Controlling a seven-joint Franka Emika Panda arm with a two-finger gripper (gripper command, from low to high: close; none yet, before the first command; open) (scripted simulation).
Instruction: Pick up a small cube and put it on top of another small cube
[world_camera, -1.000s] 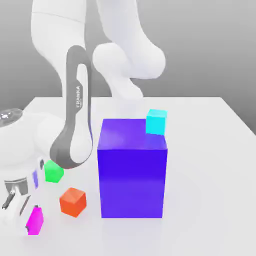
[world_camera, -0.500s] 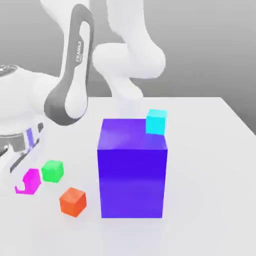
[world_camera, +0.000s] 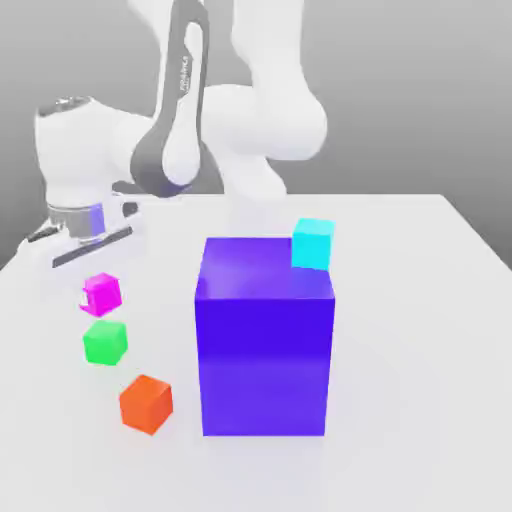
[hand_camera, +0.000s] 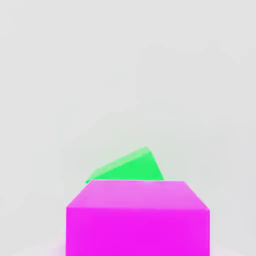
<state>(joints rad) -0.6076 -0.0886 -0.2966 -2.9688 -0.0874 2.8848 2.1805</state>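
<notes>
Magenta, the small cube (world_camera: 101, 293) hangs in the air pinched in the hand (world_camera: 95, 262), directly above the green cube (world_camera: 105, 342) on the white worktop (world_camera: 420, 400), beside the big purple block (world_camera: 265, 340).

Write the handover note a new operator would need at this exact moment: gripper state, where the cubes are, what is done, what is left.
Gripper: shut on the pink cube, held in the air above the green cube.
Orange cube: on the table, nearer the camera than the green one.
Cyan cube: at the far corner of the purple block.
Done: pink cube picked up.
Left: lower it onto another small cube, probably the green one just below, then release.
</notes>
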